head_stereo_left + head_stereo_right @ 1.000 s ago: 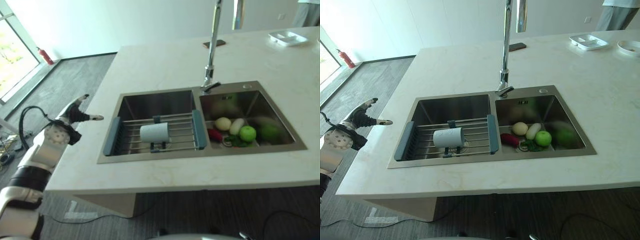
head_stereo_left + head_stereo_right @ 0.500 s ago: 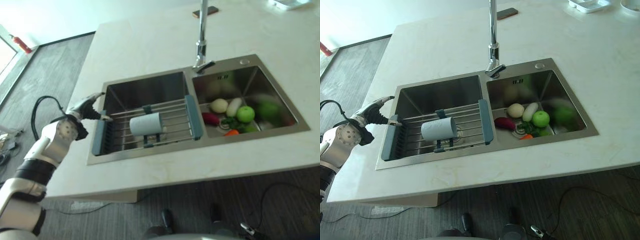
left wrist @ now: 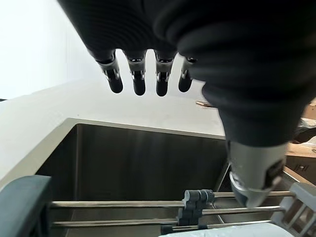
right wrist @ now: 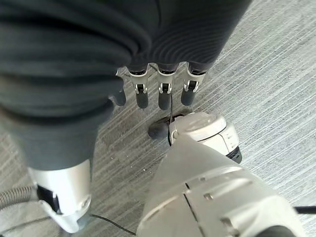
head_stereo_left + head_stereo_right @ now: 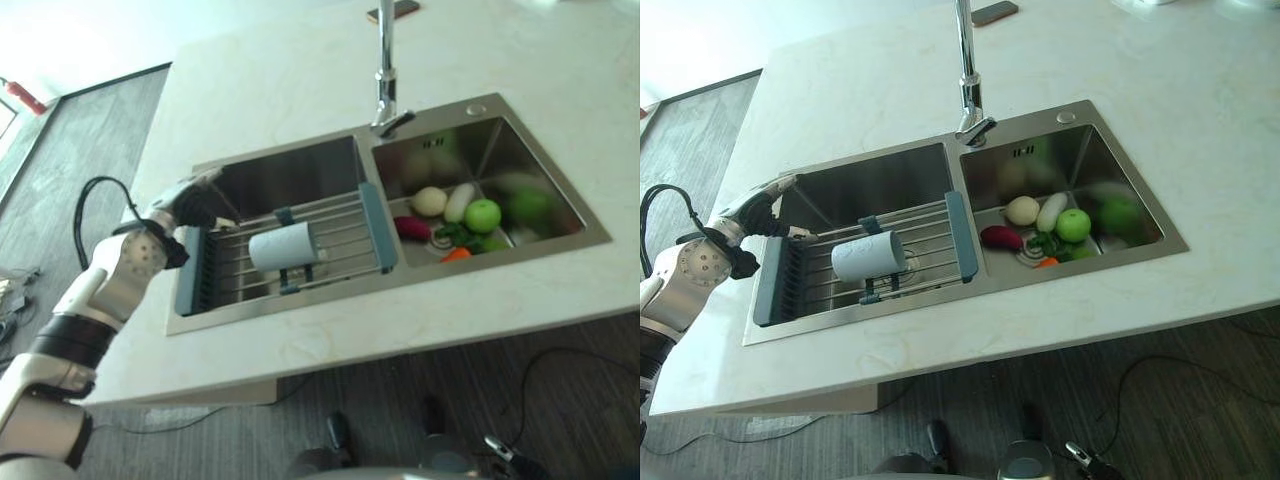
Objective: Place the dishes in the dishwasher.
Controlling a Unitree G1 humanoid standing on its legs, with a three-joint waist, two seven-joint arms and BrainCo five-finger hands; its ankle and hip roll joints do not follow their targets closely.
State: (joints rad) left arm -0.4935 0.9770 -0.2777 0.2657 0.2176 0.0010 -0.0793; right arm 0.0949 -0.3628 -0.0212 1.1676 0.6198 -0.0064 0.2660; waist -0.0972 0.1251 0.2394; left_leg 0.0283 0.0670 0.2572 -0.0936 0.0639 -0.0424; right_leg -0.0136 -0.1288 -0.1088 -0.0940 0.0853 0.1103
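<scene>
A white cup [image 5: 282, 247] lies on its side on a wire rack [image 5: 340, 236] with blue-grey ends, spanning the left basin of a steel double sink [image 5: 290, 180]. My left hand [image 5: 190, 205] hovers open over the rack's left end, a short way left of the cup and not touching it. In the left wrist view its fingers [image 3: 138, 74] are straight above the basin, with the rack's bars [image 3: 123, 203] below. My right hand [image 4: 148, 94] hangs open over the grey floor and holds nothing.
The right basin holds a green apple [image 5: 482, 215], a red vegetable [image 5: 413, 228] and other produce. A tall faucet [image 5: 385, 70] rises behind the divider. A pale stone counter [image 5: 300, 80] surrounds the sink, with a dark flat object [image 5: 393, 10] at the back.
My left hand has moved from beside the counter's left edge to above the rack's left end. The camera has tilted down and the whole picture has shifted.
</scene>
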